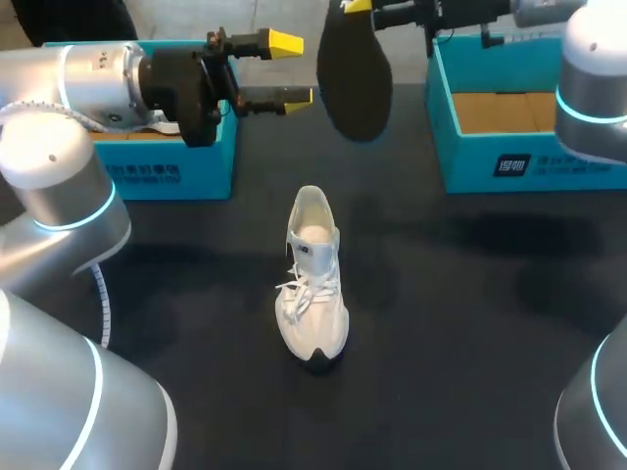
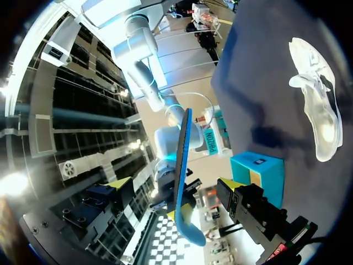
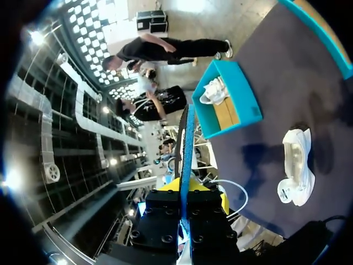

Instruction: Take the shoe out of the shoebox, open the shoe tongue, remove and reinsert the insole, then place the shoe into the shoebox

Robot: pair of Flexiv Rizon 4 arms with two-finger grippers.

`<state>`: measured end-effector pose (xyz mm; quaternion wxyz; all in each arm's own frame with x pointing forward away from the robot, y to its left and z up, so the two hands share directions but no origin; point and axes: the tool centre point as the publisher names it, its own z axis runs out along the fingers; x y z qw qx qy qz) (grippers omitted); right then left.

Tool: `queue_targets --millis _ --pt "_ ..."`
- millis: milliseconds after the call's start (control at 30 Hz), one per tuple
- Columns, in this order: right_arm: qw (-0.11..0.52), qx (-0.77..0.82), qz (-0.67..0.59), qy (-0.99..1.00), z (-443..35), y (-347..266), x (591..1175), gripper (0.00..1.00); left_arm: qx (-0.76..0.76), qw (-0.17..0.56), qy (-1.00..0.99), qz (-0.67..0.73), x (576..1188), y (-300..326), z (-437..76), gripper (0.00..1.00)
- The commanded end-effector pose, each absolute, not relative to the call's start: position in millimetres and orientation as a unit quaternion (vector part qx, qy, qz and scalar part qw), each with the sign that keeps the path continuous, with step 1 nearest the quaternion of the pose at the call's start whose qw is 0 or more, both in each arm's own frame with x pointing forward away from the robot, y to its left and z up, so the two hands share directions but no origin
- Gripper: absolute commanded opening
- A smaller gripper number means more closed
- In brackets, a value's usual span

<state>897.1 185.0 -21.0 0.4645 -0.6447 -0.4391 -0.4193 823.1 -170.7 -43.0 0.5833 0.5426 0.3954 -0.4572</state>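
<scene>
A white shoe (image 1: 312, 284) stands on the black table mid-view, toe toward me, with its tongue laid back; it also shows as the shoe (image 2: 317, 99) and the shoe (image 3: 298, 165) in the wrist views. My right gripper (image 1: 355, 8) is shut on the top of the black insole (image 1: 353, 73), which hangs above the table's back. In the right wrist view the insole (image 3: 186, 146) stands edge-on between that gripper's (image 3: 186, 190) yellow tips. My left gripper (image 1: 290, 69) is open, its tips just left of the insole and apart from it. From its wrist the insole (image 2: 182, 176) lies ahead, between the left gripper's (image 2: 175, 185) fingers.
A teal shoebox (image 1: 186, 171) sits at the back left under my left arm, with another white shoe (image 3: 212, 91) inside it. A second teal shoebox (image 1: 519, 162) at the back right shows a bare cardboard floor. Black tabletop surrounds the shoe.
</scene>
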Motion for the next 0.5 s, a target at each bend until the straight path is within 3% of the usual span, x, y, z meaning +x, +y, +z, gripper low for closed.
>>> queue_targets --millis 33,500 --pt "0.473 -0.642 -0.422 -0.431 -27 198 893 0.0 0.541 0.589 0.393 -0.454 829 -183 -44 1.0" --pt "0.49 -0.647 -0.413 -0.412 -42 207 877 0.0 0.539 0.588 0.395 -0.456 840 -194 -49 1.0"
